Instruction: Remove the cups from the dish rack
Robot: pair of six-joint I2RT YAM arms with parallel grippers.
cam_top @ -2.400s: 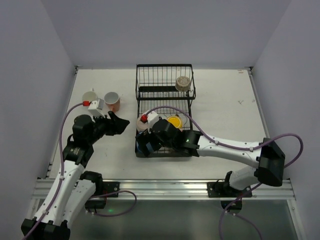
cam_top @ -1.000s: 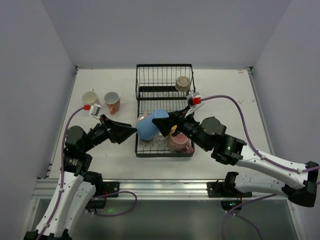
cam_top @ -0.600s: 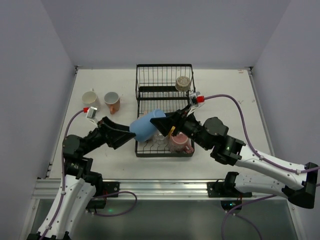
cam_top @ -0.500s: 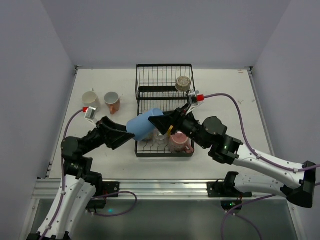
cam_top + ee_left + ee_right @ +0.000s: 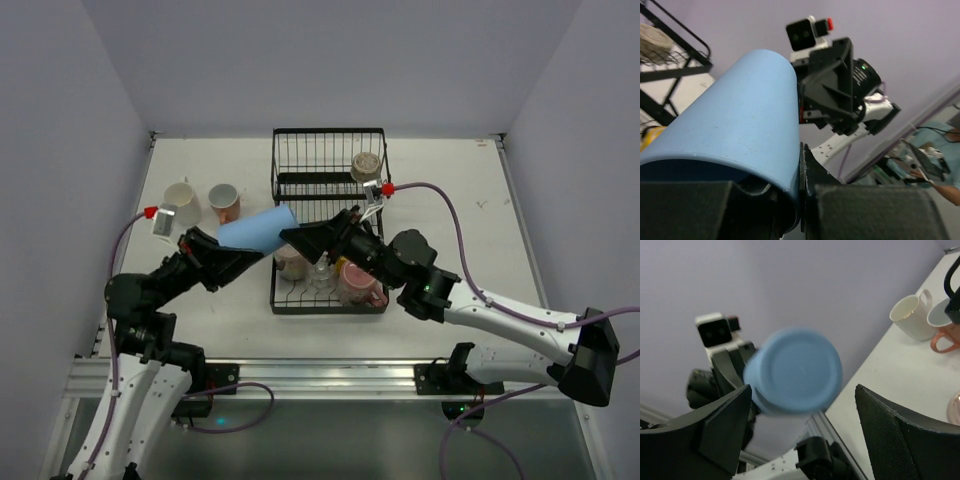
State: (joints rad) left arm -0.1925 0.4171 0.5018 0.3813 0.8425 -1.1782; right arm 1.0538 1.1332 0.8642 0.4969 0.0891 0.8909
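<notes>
Centre-left, the left gripper [image 5: 230,260] clamps its jaws on a cylindrical light-blue cup [image 5: 258,230] (tilted, airborne), the right gripper [image 5: 300,238] beside it, jaws spread apart.

You have plain lilac walls [image 5: 330,60] closing three sides of a white table [image 5: 450,200], evenly lit. A metal rail [image 5: 330,372] runs along its near edge. In your left wrist view, blurred, stands perhaps a person [image 5: 942,150] in teal.
</notes>
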